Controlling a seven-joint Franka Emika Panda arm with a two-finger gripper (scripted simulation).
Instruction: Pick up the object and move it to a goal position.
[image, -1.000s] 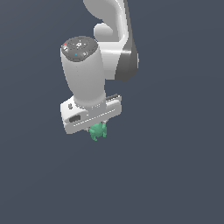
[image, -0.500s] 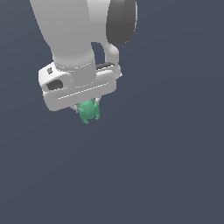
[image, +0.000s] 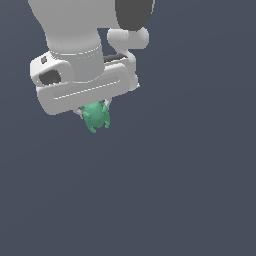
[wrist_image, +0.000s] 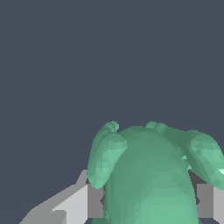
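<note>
The object (image: 95, 117) is a small teal-green lumpy figure with rounded knobs, hanging just under the white hand of the arm in the exterior view. My gripper (image: 94, 111) is shut on it, and the wide hand hides most of both fingers there. In the wrist view the object (wrist_image: 151, 179) fills the space between the two grey fingers (wrist_image: 95, 200), which press on its sides. It is carried in the air, with nothing touching it from below.
Only a plain dark blue-grey background shows around the arm in both views. The white arm body (image: 70, 30) fills the upper left of the exterior view.
The arm and the held object have grown larger in the exterior view and shifted toward the exterior view's left and upward. The grip on the object is unchanged.
</note>
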